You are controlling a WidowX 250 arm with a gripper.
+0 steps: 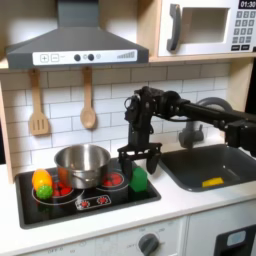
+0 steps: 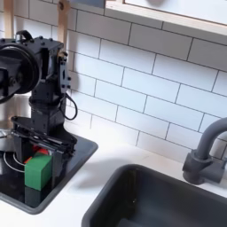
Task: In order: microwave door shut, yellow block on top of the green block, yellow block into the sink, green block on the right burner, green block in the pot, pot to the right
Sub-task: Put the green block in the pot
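the black robot hand (image 1: pixel 139 156) hangs with fingers apart on either side of the small dark-green cube (image 1: pixel 138 179), which sits on the right red-ring burner (image 1: pixel 112 180). the small yellow block (image 1: pixel 212 182) lies in the dark grey sink (image 1: pixel 190 165).

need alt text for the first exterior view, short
A black robot arm's gripper is lowered open around a green block on the right burner of a toy cooktop. A steel pot sits behind; a yellow block lies in the sink.
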